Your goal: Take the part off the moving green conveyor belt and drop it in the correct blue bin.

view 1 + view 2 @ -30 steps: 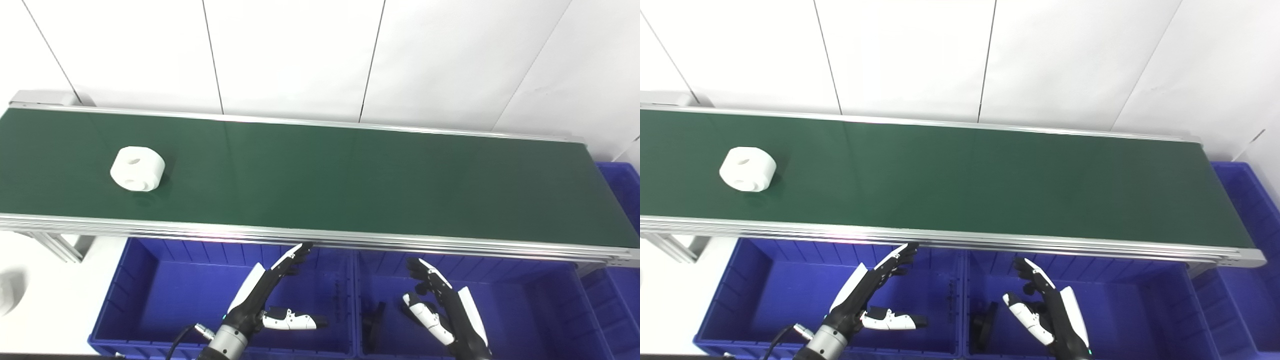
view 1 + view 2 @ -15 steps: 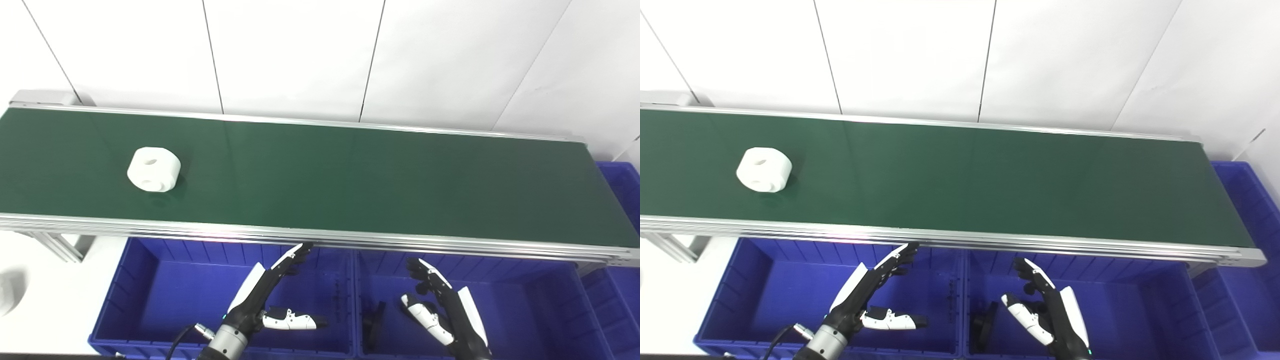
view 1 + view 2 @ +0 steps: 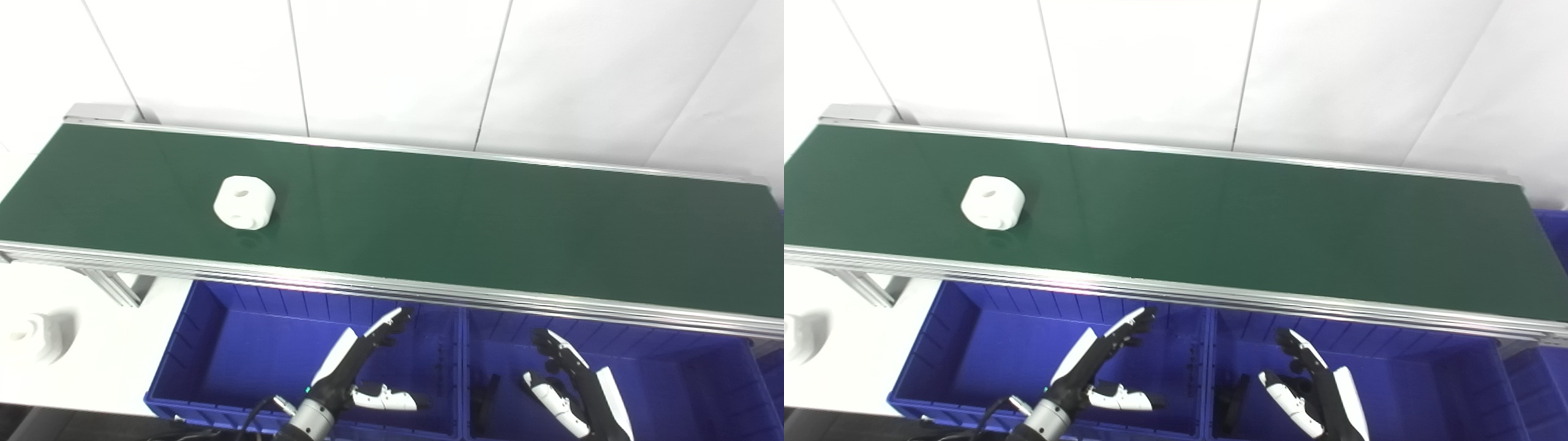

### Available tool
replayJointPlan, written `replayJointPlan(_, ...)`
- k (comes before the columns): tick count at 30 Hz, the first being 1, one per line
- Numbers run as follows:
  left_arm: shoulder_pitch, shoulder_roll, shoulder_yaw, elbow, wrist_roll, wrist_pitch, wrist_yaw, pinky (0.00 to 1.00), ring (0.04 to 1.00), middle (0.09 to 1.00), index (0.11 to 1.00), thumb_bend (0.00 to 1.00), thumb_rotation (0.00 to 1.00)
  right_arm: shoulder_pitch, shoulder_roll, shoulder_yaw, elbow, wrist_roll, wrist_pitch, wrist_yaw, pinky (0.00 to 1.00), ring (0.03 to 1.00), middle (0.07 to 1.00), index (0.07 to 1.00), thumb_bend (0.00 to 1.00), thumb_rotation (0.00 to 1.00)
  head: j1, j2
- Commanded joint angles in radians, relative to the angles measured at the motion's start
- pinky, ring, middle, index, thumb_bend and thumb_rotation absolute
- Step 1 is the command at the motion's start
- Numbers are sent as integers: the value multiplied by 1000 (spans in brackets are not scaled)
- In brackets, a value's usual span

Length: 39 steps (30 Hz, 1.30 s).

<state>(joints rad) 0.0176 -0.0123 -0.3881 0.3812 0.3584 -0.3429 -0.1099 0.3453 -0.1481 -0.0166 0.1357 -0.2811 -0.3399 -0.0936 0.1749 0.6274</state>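
A white round part (image 3: 244,202) with holes in its top and side lies on the green conveyor belt (image 3: 465,226), left of the middle. Two blue bins sit below the belt's near rail: a left bin (image 3: 208,343) and a right bin (image 3: 686,380). My left hand (image 3: 358,373) hovers open over the left bin, fingers stretched toward the belt and thumb out to the right. My right hand (image 3: 576,395) hangs open over the right bin. Both hands are well below and to the right of the part and hold nothing.
A dark object (image 3: 487,398) lies in the right bin near the divider. Another white part (image 3: 37,335) rests on the white surface at the far left. A further blue bin (image 3: 1552,242) stands past the belt's right end. A white panelled wall runs behind the belt.
The camera has turned left, shifting the whole picture right. The white part has travelled rightward along the belt. Both hands remain open over their bins.
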Motion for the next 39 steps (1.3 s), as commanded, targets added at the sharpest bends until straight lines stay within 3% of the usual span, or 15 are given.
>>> replayJointPlan(1,-32,-22,-10,11,9,-56,28,815,882,921,924,670,370,-8,-14,-12,5,33,-68,-12,823,832,825,844,640,760,45,-34)
replayJointPlan(3,-38,-29,-14,38,15,-73,42,816,884,923,924,673,374,-12,-22,-11,26,54,-75,0,833,849,838,856,643,781,77,-55)
replayJointPlan(6,-53,-41,-20,94,27,-107,70,808,875,915,921,681,371,-14,-38,-5,41,84,-77,26,940,918,888,895,523,733,113,-85)
replayJointPlan(10,-73,-50,-29,154,39,-121,102,800,868,912,923,692,383,-17,-44,-2,50,102,-78,37,957,945,912,909,426,653,131,-123)
replayJointPlan(17,-93,-40,-67,202,22,-127,148,816,880,920,929,707,419,-32,-33,-2,94,79,-93,11,896,912,906,903,394,694,113,-155)
replayJointPlan(23,-95,-25,-113,193,-8,-127,212,812,874,909,917,703,395,-43,-33,-2,118,72,-121,4,861,888,882,880,467,776,108,-172)
replayJointPlan(29,-66,23,-140,51,-88,-127,240,823,874,902,908,691,367,-48,-28,8,115,71,-126,-14,821,867,874,872,462,733,70,-162)
replayJointPlan(33,-71,63,-107,-105,-122,-127,203,863,904,924,921,684,391,-53,-27,14,111,67,-129,-23,747,819,837,840,581,795,34,-147)
replayJointPlan(36,-92,96,-55,-223,-141,-124,163,868,904,925,922,694,423,-60,-25,21,122,49,-129,-46,753,816,830,834,619,799,-28,-120)
replayJointPlan(39,-120,125,3,-312,-143,-111,129,862,898,918,920,672,436,-67,-28,29,134,28,-130,-73,746,789,797,806,731,808,-80,-102)
